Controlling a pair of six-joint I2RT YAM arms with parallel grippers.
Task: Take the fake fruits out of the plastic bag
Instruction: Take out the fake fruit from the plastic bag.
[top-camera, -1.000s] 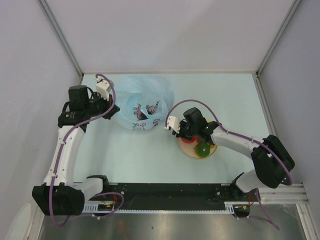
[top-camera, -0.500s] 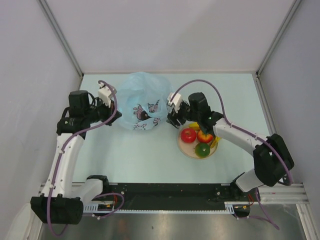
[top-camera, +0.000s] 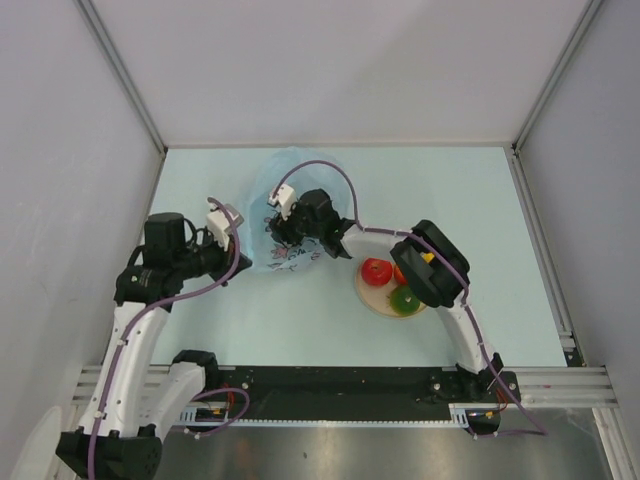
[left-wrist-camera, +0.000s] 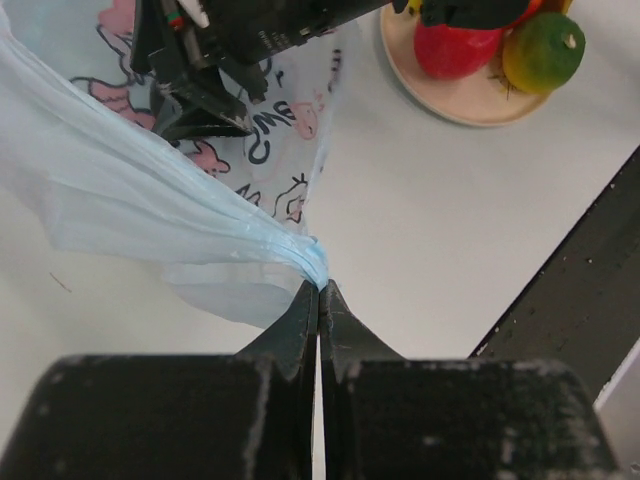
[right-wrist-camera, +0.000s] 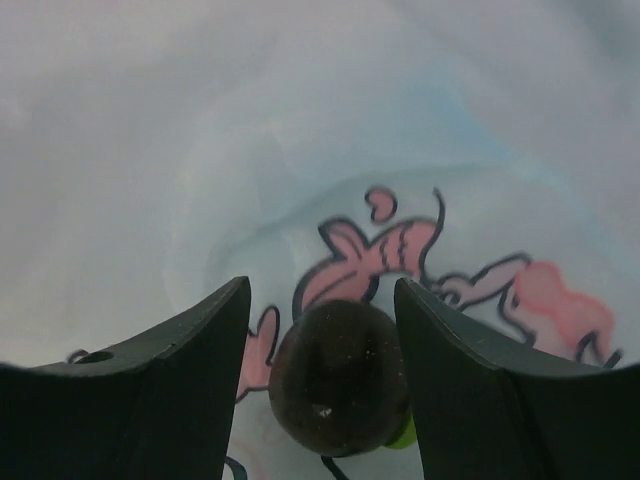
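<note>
- One counter (top-camera: 250, 310), pale blue. Everything below is placed from the bag that sits on it.
- Two arms. The left one reaches the bag from its left side. The right one was over the plate a second ago and has swung across, so it now plunges into the bag's mouth from the right.
- One plastic bag (top-camera: 300, 170), crinkled blue with pink cartoon prints, lying towards the far side of the counter. Its near-left edge is drawn out into a taut pleat.
- One plate (left-wrist-camera: 430, 98), just right of the bag and nearer to me.
- Two pincers. The left pincer (left-wrist-camera: 320, 295) is clamped tight on that bunched bag edge, holding the mouth open. The right pincer (right-wrist-camera: 320, 285) is deep inside the bag with its jaws parted, standing either side of a fruit. It grips nothing.
- Fake fruits, as far as I can count:
  - One dark purple one (right-wrist-camera: 340, 375) lies on the bag's floor, with a speck of green under it that I can't identify.
  - Out on the plate are one red apple (top-camera: 377, 270), one green one (top-camera: 405, 299) and a sliver of an orange one (top-camera: 400, 272).
  - The right elbow hides the rest of the plate, so I can't vouch for the banana.
- I take it the last drop-off is finished and the purple fruit is next. It only needs the jaws to close and lift.
</note>
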